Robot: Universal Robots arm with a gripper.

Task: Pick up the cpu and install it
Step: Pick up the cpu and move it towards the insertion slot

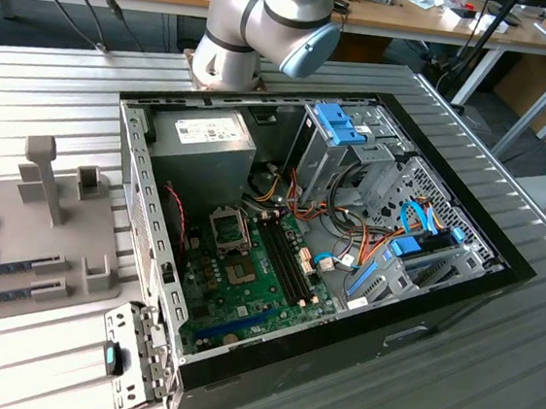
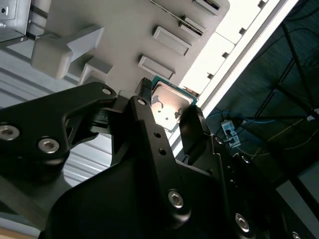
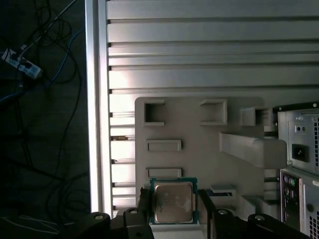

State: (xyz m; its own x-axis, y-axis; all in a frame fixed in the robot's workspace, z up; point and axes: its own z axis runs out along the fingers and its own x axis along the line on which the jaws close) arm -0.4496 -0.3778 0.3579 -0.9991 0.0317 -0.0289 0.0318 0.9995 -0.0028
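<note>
Two opposite edges of the cpu [image 3: 173, 201] pinched in the claw [image 3: 173, 215], black fingers [image 3: 143, 203] narrowed tight onto the chip. Holds it flat, silvery metal top turned toward the first wrist view, thin green rim showing along the free edge. Hangs clear above the grey parts tray [image 3: 199, 134], not touching it. Under the chip: two shallow raised bars [image 3: 164, 145], with two square pockets [image 3: 154, 112] farther along the tray. Same grip from the side in the second wrist view, light glinting off the metal top.

Elsewhere, in the exterior view: arm base [image 1: 257, 27] at the far edge of the open computer case [image 1: 150, 211], both on the ribbed metal surface [image 1: 62, 75]. Inside the case: green motherboard [image 1: 233, 303], metal-framed socket [image 1: 230, 227] near its far end, long black memory slots [image 1: 287, 260] just beside that, grey power supply [image 1: 202, 138] against the far wall. Same grey tray at the exterior view's left, memory sticks [image 1: 13, 265] lying in its slots. The socket is empty.
</note>
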